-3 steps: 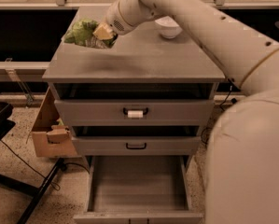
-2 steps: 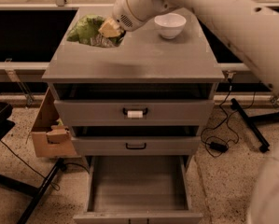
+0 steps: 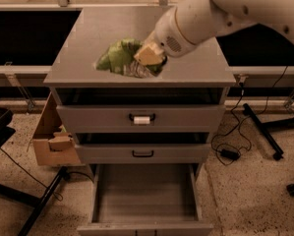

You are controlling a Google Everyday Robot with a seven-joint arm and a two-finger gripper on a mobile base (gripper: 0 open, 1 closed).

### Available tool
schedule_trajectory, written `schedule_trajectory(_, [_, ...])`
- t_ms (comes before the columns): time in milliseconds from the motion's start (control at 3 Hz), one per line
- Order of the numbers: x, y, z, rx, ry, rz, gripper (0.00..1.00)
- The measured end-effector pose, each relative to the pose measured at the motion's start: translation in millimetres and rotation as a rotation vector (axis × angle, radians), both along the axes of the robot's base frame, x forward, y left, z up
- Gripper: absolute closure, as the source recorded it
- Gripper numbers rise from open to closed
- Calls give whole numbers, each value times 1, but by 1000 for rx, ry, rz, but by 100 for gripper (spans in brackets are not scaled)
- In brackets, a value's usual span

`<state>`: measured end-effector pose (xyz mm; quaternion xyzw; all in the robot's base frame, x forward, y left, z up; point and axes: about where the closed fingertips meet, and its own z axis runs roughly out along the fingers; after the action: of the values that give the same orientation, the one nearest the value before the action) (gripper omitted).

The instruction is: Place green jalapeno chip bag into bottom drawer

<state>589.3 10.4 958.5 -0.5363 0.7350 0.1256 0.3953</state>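
The green jalapeno chip bag (image 3: 117,58) is a crinkly green bag with pale print, held over the front middle of the grey cabinet top (image 3: 87,33). My gripper (image 3: 149,55) is shut on the bag's right end, at the tip of the white arm (image 3: 210,14) that reaches in from the upper right. The bottom drawer (image 3: 144,195) is pulled out below, and its flat grey interior holds nothing. The bag is above the cabinet top, not over the drawer.
The upper drawer with a white-tagged handle (image 3: 141,119) and the middle drawer with a black handle (image 3: 142,154) are nearly closed. A cardboard box (image 3: 50,141) stands left of the cabinet. Cables (image 3: 230,154) and a black stand leg (image 3: 264,132) lie on the floor to the right.
My gripper has carried the bag from the back left of the cabinet top toward the front middle. The white bowl is no longer in view.
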Motion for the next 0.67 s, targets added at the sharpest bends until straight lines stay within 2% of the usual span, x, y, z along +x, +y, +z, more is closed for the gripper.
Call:
schedule_trajectory(333, [-65,-52,-41,-25,137,-23,100])
schedule_trajectory(667, [-105,-81,-96,21,208,-46,100])
